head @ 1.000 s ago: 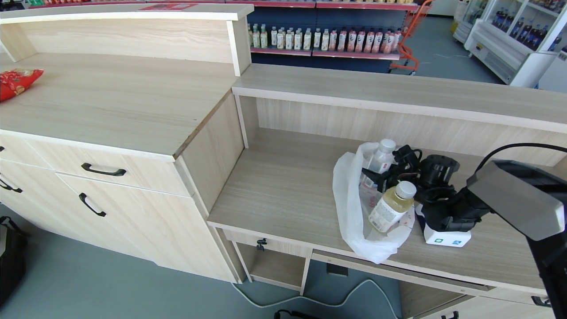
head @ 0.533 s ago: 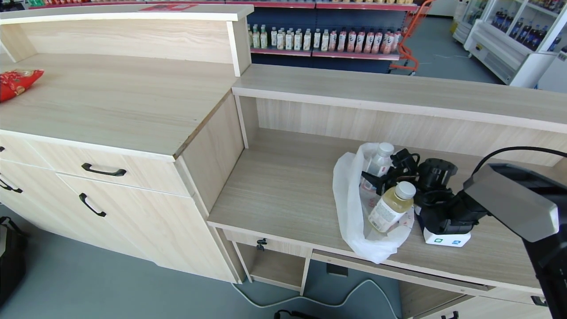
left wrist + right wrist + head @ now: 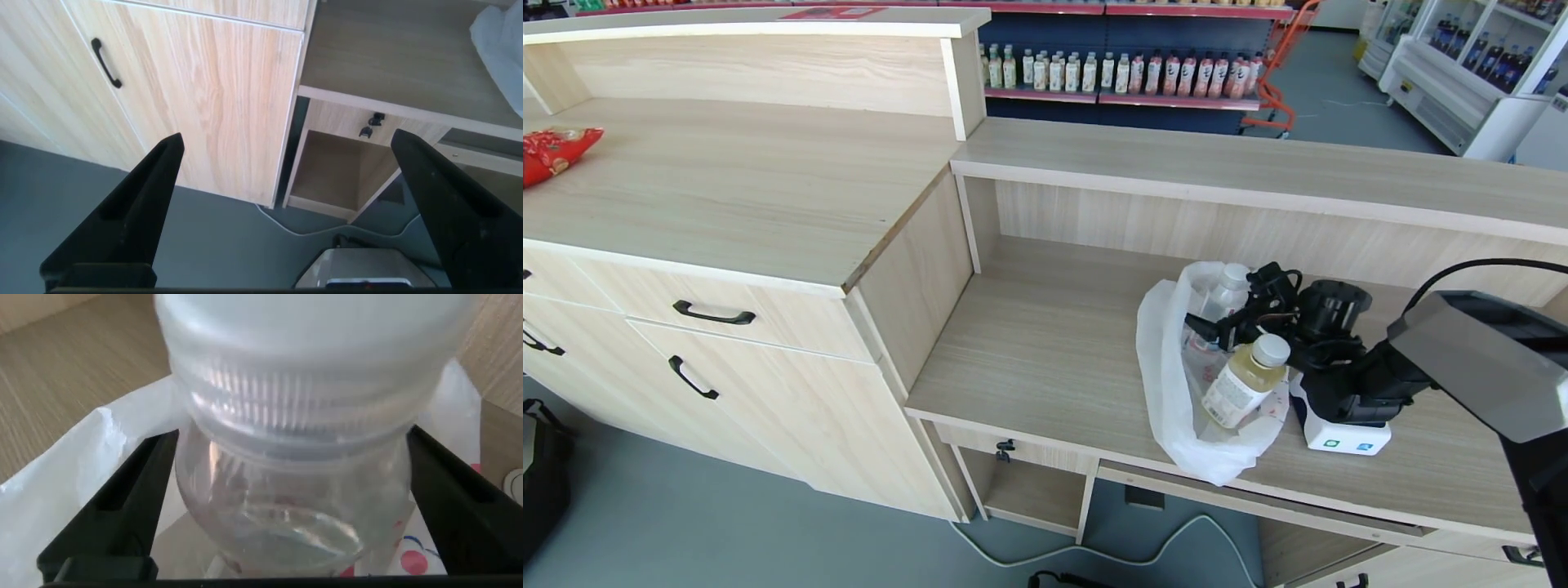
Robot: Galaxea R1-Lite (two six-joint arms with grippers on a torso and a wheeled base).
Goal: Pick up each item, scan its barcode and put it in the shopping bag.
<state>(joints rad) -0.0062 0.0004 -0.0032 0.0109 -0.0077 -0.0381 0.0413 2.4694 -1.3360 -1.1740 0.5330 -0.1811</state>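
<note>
Clear bottle [image 3: 1217, 304] with a white cap stands upright in the mouth of the white shopping bag [image 3: 1168, 384], which sits on the lower counter [image 3: 1045, 351]. The right gripper [image 3: 1221, 325] has its jaws wide open around the bottle's sides. A yellow drink bottle [image 3: 1245, 382] already leans in the bag just beside it, so a sideways bump could knock one against the other and tip both. The limp plastic may catch on a finger as the gripper backs out. That would drag the bag, whose front fold already droops over the counter edge. The white scanner [image 3: 1343, 437] sits close by on the right. The left gripper [image 3: 288, 139] hangs spread wide over the floor by the cabinet.
</note>
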